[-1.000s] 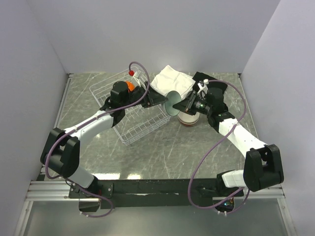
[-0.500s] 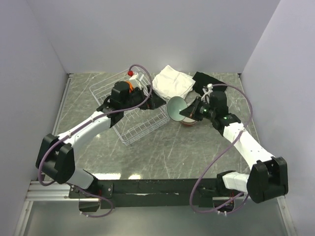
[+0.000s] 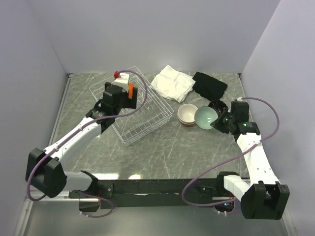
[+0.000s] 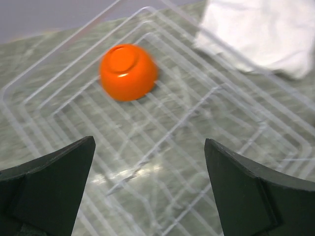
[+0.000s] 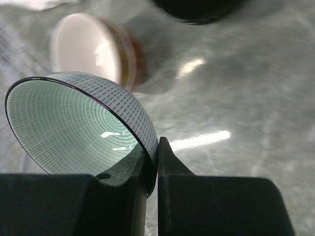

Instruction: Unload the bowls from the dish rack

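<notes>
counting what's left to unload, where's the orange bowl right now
In the left wrist view the orange bowl sits bottom-up inside the dish rack, toward its far left, ahead of the open left fingers.

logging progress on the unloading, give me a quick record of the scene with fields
dish rack: holds one orange bowl, lying foot up
left gripper: open, holding nothing, above the dish rack
right gripper: shut on the rim of a pale green bowl, which is tilted, to the right of the dish rack
out on the table: cream-lined bowl with a reddish outside; dark bowl behind the pale green one
cloths: white cloth and dark cloth at the far side
</notes>
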Controlling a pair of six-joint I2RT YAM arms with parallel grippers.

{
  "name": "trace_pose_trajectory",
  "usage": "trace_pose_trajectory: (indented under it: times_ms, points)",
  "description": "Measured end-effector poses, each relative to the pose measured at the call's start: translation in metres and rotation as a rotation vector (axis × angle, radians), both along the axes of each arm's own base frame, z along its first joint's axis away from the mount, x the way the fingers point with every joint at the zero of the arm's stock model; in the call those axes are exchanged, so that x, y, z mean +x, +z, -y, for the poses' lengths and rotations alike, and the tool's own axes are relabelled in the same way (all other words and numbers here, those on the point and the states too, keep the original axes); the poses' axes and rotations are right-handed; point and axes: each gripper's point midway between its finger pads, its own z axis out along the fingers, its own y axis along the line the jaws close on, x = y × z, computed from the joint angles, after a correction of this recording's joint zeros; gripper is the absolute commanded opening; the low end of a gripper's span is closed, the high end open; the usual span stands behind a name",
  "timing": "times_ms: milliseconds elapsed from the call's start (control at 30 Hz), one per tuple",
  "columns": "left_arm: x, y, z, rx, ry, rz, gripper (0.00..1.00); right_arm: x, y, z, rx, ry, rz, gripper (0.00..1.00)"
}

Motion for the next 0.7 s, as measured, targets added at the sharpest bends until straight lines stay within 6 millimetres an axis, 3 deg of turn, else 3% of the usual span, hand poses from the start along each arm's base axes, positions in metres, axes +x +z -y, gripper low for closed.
trace_pose_trajectory:
  times_ms: [133,333,533,700]
  points:
    - [-0.010,-0.018,-0.033,0.132,0.083,0.021,0.99,-0.014,-0.024,0.030,-0.027,-0.112,-0.097,0.00]
    - [-0.021,-0.033,-0.051,0.200,0.120,0.057,0.99,-0.028,-0.056,0.055,-0.012,-0.222,-0.209,0.00]
    - [-0.027,-0.012,-0.046,0.224,0.109,0.140,0.99,-0.046,-0.093,0.074,0.033,-0.333,-0.316,0.00]
    - [-0.030,0.003,-0.047,0.236,0.117,0.192,0.99,-0.047,-0.111,0.076,0.094,-0.383,-0.350,0.00]
